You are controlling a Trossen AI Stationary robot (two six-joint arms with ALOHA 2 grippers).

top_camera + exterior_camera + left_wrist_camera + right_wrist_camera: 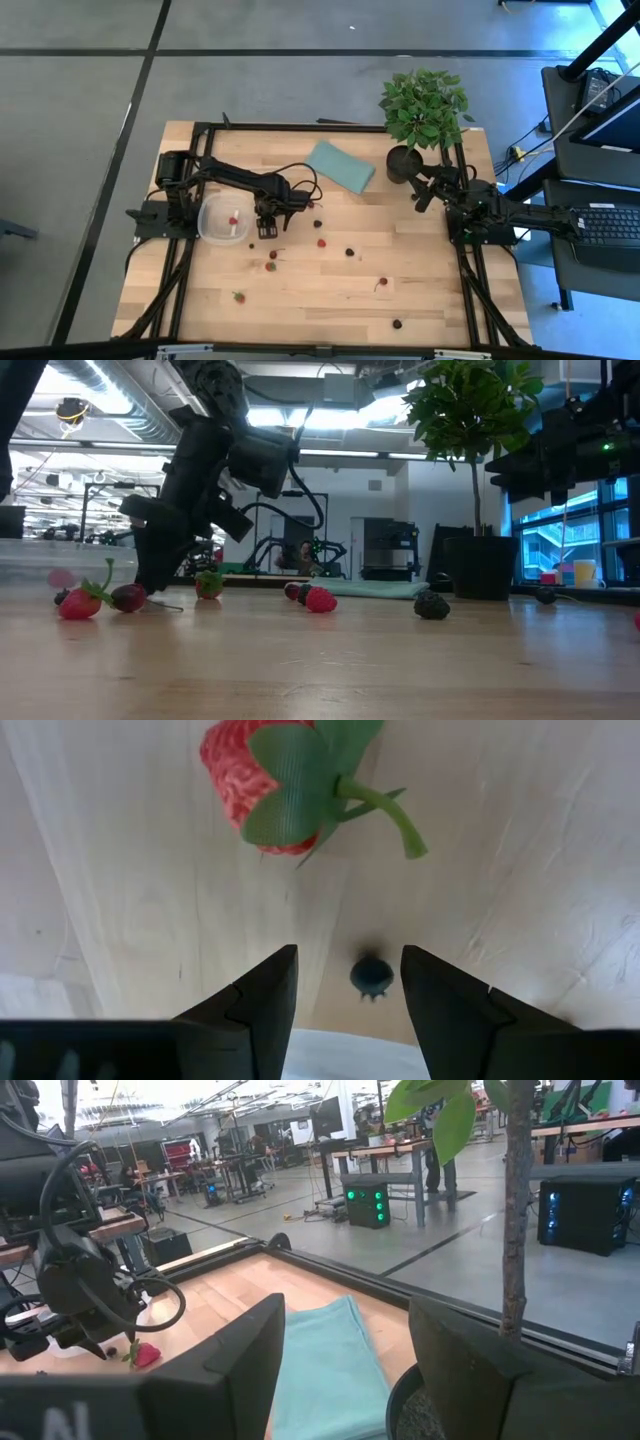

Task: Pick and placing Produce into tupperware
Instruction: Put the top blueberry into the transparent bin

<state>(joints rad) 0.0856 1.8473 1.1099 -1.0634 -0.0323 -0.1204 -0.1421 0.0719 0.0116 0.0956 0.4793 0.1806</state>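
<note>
Between left gripper fingers, dark berry

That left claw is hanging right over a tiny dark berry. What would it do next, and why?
Probably drop straight down and close. The left claw is open, with the small dark berry lying between its fingers on the wooden table, untouched. The tupperware sits right beside it, a short carry away.

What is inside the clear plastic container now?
Inside the tupperware, the high view shows one small red fruit on its floor. The left end effector hovers beside the container and covers none of it.
</note>
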